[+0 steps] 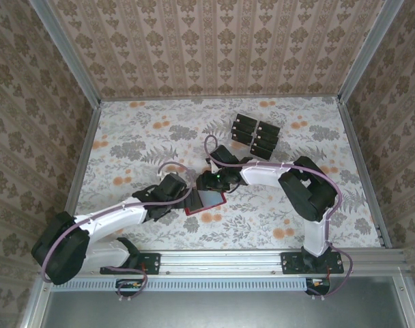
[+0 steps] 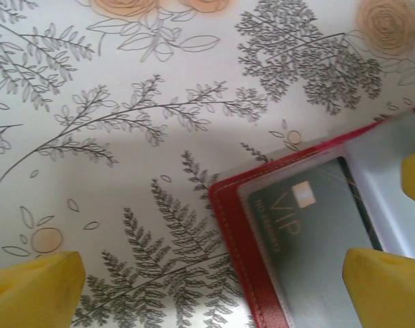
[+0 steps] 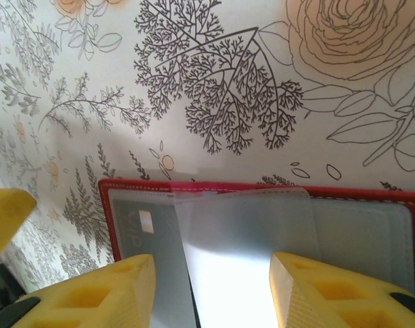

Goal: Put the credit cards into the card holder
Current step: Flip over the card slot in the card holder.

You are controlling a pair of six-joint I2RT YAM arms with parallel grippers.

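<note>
The red card holder [image 1: 196, 209] lies open on the flowered table, between both grippers. One dark credit card marked VIP [image 2: 310, 232] sits under a clear sleeve in its left half [image 3: 142, 236]. My right gripper [image 3: 213, 280] is over the holder, part open over an empty plastic sleeve. That sleeve glares white. My left gripper [image 2: 211, 273] stands wide open at the holder's left corner [image 2: 231, 212], one finger over the table and one over the holder, holding nothing. Several more dark credit cards [image 1: 255, 135] stand farther back.
The spare cards stand in a stand behind the right gripper [image 1: 211, 183]. The left gripper [image 1: 180, 191] sits close beside it, so the two nearly meet over the holder. Metal rails and patterned walls bound the table [image 1: 125, 143] on all sides.
</note>
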